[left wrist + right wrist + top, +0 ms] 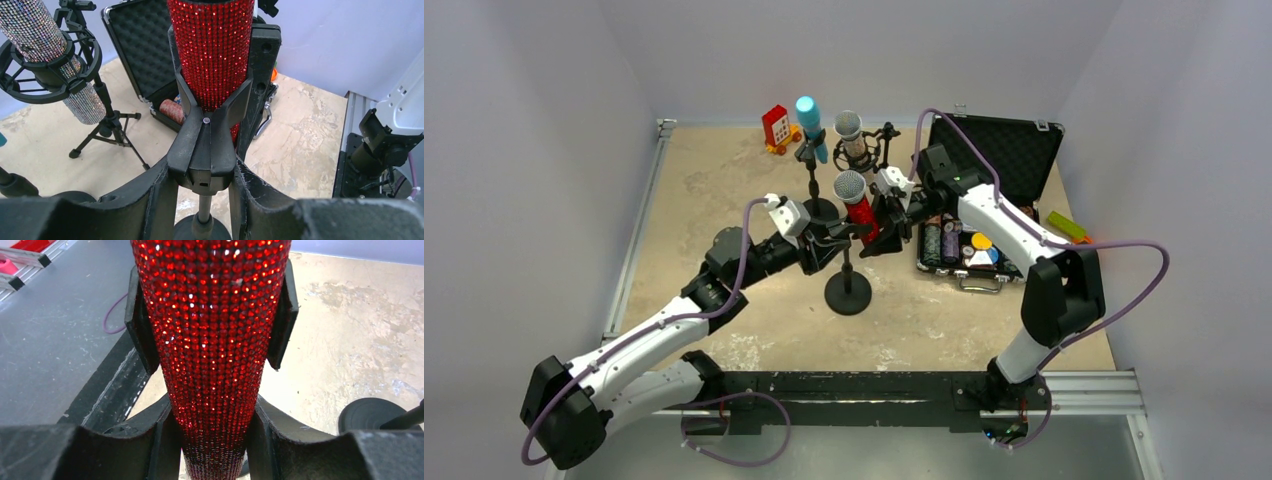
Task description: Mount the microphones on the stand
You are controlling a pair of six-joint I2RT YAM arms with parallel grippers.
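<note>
Right gripper [212, 330] clamps red microphone [212, 400]; left gripper [203, 164] grips clip [210, 125].

We see glittering red rhinestones on the microphone [215, 340], a matt black plastic clip [207, 145], and a rough, mottled beige table [714, 200].

Microphones, three: red-glitter microphone [860, 212], silver-glitter microphone [851, 135], light blue microphone [810, 122]. Stands, three: round-base stand [848, 292], tripod stand [111, 125], pole stand [812, 175]. Open case [999, 150], one. Red toy [776, 128], one. Arms, two: left arm [664, 325], right arm [1004, 215].
</note>
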